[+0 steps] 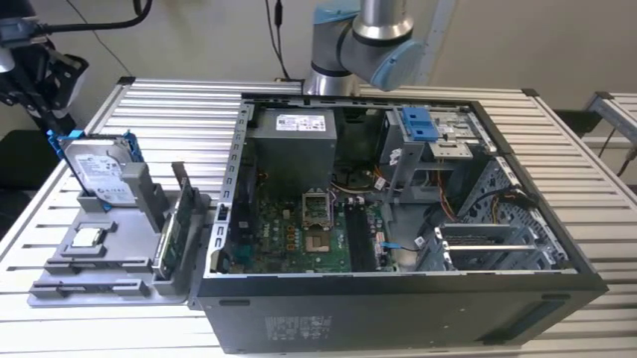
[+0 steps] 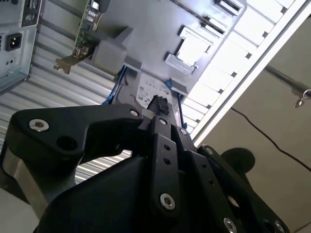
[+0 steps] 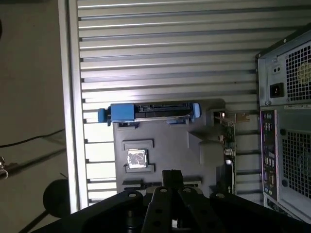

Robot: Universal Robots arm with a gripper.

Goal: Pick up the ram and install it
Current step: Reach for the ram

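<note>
The ram [image 1: 183,186] is a thin dark stick lying in the low holders at the front left of the grey fixture tray [image 1: 119,257], just left of the open computer case [image 1: 398,298]. The arm [image 1: 363,41] rises out of the exterior view's top behind the case. In both wrist views my gripper [image 3: 171,175] [image 2: 158,103] hangs high above the tray [image 3: 165,141]. Its black fingers are pressed together with nothing between them.
On the tray stand a silver hard drive in a blue frame [image 1: 100,168] [image 3: 148,112], a processor chip [image 1: 88,237] [image 3: 137,159] and a green circuit board edge-on [image 1: 169,242] [image 3: 227,143]. The motherboard [image 1: 298,231] lies inside the case. The slatted table's edge [image 3: 73,97] runs beside the tray.
</note>
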